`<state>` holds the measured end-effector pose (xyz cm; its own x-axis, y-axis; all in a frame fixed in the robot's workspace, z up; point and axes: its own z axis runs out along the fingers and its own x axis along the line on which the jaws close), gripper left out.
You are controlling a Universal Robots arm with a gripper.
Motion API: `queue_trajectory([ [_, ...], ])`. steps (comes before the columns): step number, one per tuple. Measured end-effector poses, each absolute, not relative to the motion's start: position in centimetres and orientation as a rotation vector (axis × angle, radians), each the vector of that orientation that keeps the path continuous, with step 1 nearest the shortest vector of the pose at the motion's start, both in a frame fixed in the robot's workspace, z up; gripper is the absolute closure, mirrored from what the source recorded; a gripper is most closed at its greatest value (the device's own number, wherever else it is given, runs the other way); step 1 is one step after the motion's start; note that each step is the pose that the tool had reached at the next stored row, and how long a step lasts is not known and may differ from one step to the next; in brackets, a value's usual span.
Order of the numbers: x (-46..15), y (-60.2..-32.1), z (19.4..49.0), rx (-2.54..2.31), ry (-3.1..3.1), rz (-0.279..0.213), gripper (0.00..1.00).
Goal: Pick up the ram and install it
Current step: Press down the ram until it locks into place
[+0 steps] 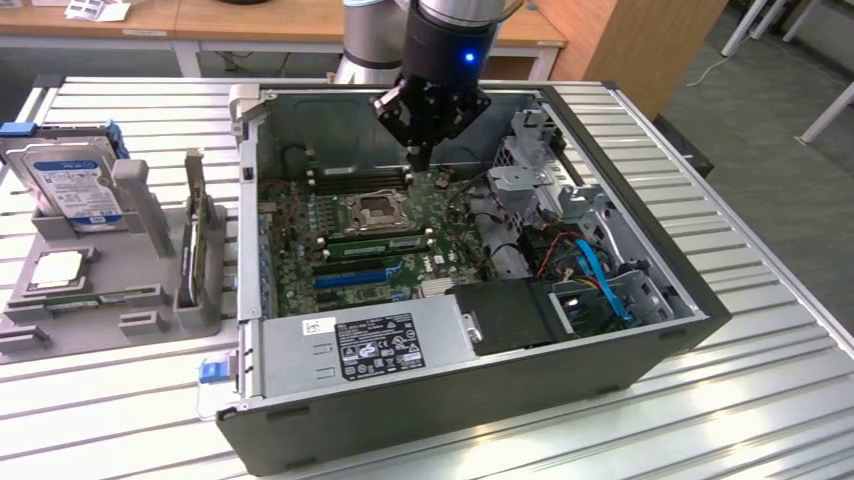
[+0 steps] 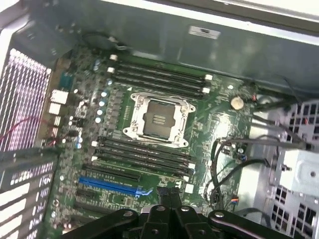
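Case (image 1: 641, 380): matt dark-grey sheet metal, smooth. Motherboard (image 2: 209, 124): glossy green circuit board w/ black plastic memory slots (image 2: 159, 79); CPU socket frame (image 2: 158, 118): bright metal. Surface (image 1: 747, 420): ribbed bare metal, satin. Tool (image 1: 419, 158): matt black.

Thin green ram (image 1: 380, 241), lengthwise on motherboard

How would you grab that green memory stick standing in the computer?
Probably from straight above, pinching the ram by its two flat faces near the middle of its top edge. It stands on edge on the motherboard, so only that upper edge is free.
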<state>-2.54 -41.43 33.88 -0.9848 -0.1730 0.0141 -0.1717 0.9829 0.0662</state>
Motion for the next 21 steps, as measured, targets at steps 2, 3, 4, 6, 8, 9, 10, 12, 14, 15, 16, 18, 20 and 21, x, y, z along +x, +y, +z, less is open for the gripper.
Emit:
queue_trajectory([
  [2, -2.54, -41.43, 33.88, 0.213, -3.114, -0.102, 0.89],
  [3, -2.54, -41.44, 33.88, 0.185, -3.116, -0.102, 0.89],
  [4, -2.54, -41.43, 33.88, 0.157, -3.118, -0.102, 0.89],
  [6, -2.54, -41.43, 33.88, 0.101, -3.122, -0.103, 0.89],
  [8, -2.54, -41.43, 33.88, 0.044, -3.124, -0.103, 0.89],
  [9, -2.54, -41.43, 33.88, 0.014, -3.125, -0.103, 0.89],
  [10, -2.54, -41.43, 33.88, -0.014, -3.126, -0.104, 0.89],
  [12, -2.54, -41.43, 33.88, -0.07, -3.126, -0.104, 0.89],
  [14, -2.54, -41.44, 33.88, -0.126, -3.126, -0.104, 0.89],
  [15, -2.54, -41.44, 33.88, -0.154, -3.125, -0.105, 0.89],
  [16, -2.54, -41.43, 33.88, -0.163, -3.125, -0.105, 0.89],
  [18, -2.54, -41.44, 33.88, -0.163, -3.125, -0.105, 0.89],
  [20, -2.54, -41.43, 33.88, -0.163, -3.125, -0.105, 0.89],
  [21, -2.54, -41.43, 33.88, -0.163, -3.125, -0.105, 0.89],
])
